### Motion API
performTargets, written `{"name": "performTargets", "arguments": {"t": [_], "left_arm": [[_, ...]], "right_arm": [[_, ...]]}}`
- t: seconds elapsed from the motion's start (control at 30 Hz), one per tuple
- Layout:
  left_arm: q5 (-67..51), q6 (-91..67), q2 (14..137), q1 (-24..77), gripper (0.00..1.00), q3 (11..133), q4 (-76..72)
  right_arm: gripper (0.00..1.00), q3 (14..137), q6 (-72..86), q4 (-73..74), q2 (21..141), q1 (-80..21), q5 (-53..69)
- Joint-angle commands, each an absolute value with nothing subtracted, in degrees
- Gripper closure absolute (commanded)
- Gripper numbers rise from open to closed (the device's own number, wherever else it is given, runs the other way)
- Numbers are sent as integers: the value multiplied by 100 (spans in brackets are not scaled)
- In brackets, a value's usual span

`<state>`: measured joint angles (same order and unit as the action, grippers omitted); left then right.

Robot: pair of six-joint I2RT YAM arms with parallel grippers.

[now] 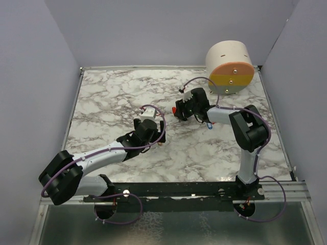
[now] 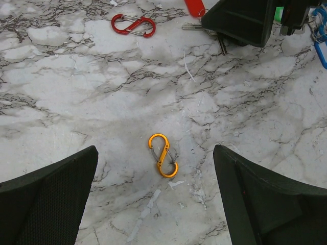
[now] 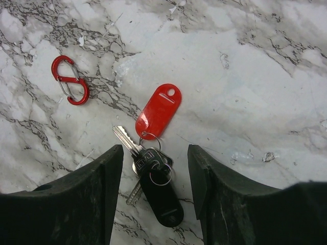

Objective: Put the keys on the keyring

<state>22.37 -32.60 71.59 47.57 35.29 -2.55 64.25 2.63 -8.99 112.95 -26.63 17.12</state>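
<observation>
Now your right hand straddles the keys, spread either side of them; your left hand gapes wide over the orange keyring clip, with bare worktop all round.

Orange clip sits btwn left pincer's wide-open jaws, red clip beyond.

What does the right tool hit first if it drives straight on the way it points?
Probably the key bunch: its black fob and silver key lie between the open fingers of the right tool, with the red tag just beyond. Its height above the marble table is unclear.
</observation>
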Motion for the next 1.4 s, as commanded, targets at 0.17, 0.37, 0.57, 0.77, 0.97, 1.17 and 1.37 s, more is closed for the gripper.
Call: {"name": "performTargets", "arguments": {"t": [0.17, 0.37, 0.57, 0.77, 0.97, 1.17, 1.37], "left_arm": [[2157, -3216, 7154, 4686, 3, 3441, -430], [2128, -3215, 7163, 4667, 3, 3419, -448], [2124, -3232, 7146, 4641, 3, 3402, -459], [2109, -3239, 7146, 4631, 3, 3393, -452], [2122, -3247, 7141, 4628, 3, 3379, -434], [2118, -3252, 7137, 4621, 3, 3375, -438], [2109, -3254, 7170, 4612, 3, 3375, -456]], "right_arm": [[49, 6670, 158, -836, 11546, -2663, 2059], [54, 6730, 124, -806, 11641, -2663, 2224], [61, 6650, 133, -817, 11646, -2672, 2303], [66, 6520, 163, -875, 11630, -2671, 2320], [79, 6482, 193, -900, 11654, -2667, 2307], [93, 6502, 211, -923, 11654, -2671, 2229], [99, 6398, 211, -1165, 11456, -2672, 2094]]}}
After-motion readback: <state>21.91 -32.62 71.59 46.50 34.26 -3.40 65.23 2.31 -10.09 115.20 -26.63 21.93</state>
